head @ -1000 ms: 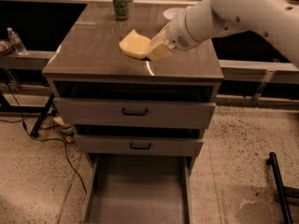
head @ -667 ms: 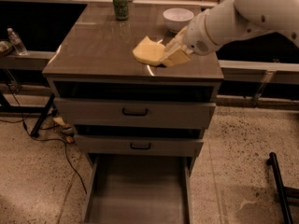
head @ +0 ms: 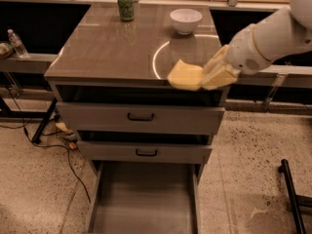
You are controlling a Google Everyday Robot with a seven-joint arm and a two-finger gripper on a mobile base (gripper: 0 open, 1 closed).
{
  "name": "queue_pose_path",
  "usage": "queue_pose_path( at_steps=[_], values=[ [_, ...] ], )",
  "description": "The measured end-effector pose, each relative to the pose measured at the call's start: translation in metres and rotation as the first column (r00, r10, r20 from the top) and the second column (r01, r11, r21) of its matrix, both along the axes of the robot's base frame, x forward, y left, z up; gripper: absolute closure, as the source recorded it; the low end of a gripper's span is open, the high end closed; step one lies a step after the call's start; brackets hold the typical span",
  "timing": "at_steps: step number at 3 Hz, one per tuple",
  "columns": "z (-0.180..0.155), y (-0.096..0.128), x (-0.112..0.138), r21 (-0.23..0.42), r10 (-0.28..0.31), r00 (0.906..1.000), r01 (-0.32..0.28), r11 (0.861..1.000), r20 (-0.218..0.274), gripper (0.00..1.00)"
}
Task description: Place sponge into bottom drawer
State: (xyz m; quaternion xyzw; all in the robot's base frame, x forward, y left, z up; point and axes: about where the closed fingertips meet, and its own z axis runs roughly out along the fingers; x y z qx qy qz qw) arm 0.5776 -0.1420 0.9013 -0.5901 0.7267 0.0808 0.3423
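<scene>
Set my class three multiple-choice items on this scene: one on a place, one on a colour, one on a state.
1. Where is the sponge? A in a bucket; B in the gripper, at the cabinet top's front edge; C on a chair.
2. The can is: A red; B green; C blue.
3. The bottom drawer is: A pulled open; B shut; C taken out.
Answers: 1 B, the gripper clamps it; 2 B, green label; 3 A, its floor shows.
</scene>
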Motion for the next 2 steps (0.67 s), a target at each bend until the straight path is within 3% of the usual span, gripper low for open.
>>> queue_pose_path(
  at_steps=[1,2],
  values=[
    [-0.0287,-0.0344,-0.0263,-0.055,0.036,0.9958,-0.040,0.998,-0.084,1.00],
    [-0.0287,-0.0344,-0.0263,-0.055,0.036,0.9958,-0.041,0.998,-0.084,1.00]
  ],
)
